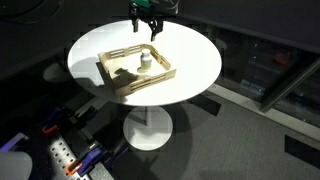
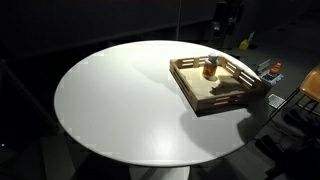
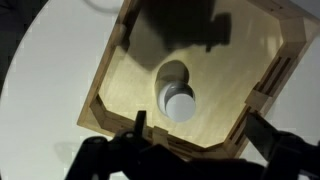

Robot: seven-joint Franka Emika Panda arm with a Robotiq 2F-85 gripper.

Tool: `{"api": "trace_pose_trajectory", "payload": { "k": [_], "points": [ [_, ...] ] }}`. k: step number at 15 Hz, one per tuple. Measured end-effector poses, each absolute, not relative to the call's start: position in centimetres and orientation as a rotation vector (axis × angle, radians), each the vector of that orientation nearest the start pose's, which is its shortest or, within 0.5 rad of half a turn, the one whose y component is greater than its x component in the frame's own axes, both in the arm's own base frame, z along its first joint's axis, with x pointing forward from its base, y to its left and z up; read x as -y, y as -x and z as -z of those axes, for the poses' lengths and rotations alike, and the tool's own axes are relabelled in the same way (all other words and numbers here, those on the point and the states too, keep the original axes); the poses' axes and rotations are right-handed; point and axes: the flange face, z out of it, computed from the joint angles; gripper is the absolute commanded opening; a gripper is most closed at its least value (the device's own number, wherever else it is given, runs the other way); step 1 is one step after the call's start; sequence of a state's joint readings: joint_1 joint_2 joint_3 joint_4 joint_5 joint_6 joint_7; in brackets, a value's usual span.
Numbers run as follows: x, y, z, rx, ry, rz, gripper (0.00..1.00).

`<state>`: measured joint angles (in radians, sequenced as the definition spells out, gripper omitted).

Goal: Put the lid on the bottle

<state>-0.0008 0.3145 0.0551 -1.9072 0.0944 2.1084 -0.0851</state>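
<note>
- I see a round white table (image 1: 195, 70) in a dark room, with a light wooden tray (image 1: 150, 84) on it, near the upper middle of the frame in an exterior view.
- The bottle (image 1: 143, 62), small and short, stands upright inside the tray, roughly at its centre and clear of the walls.
- My gripper (image 1: 148, 30) hangs above the bottle, at the top of the frame and apart from it. Its jaws are spread wide with nothing between them.
- In the wrist view the dark fingers (image 3: 138, 128) enter from the lower edge. The bottle (image 3: 181, 102) shows as a round white disc just above them, in the middle of the tray floor.
- Progress, as I judge it: no loose lid lies on the tray floor or on the table in any view. With the gripper empty, the lid most likely already sits on the bottle. If so, what remains is checking that it sits square and backing the arm away.
- What I cannot settle: the white disc in the wrist view may be the lid or the bottle's own top, and no dark centre shows.
- In an exterior view the bottle (image 2: 210, 69) is tiny and tinted amber, too small to show a seam.
- In that same view the arm fades into the dark background at the upper right, and a shadow covers part of the tray floor.
</note>
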Motion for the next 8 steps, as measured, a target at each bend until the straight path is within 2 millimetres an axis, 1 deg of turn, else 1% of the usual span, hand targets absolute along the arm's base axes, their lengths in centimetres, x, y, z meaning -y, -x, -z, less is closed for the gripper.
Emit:
{"api": "trace_pose_trajectory", "payload": {
  "k": [1,4,8],
  "points": [
    [-3.5,-60.3,-33.7,0.111,3.041,-0.182,1.0],
    [-3.2,-59.5,-38.3,0.063,3.071,-0.194,1.0],
    [-2.9,-58.4,-44.4,0.023,3.118,-0.159,1.0]
  ]
}}
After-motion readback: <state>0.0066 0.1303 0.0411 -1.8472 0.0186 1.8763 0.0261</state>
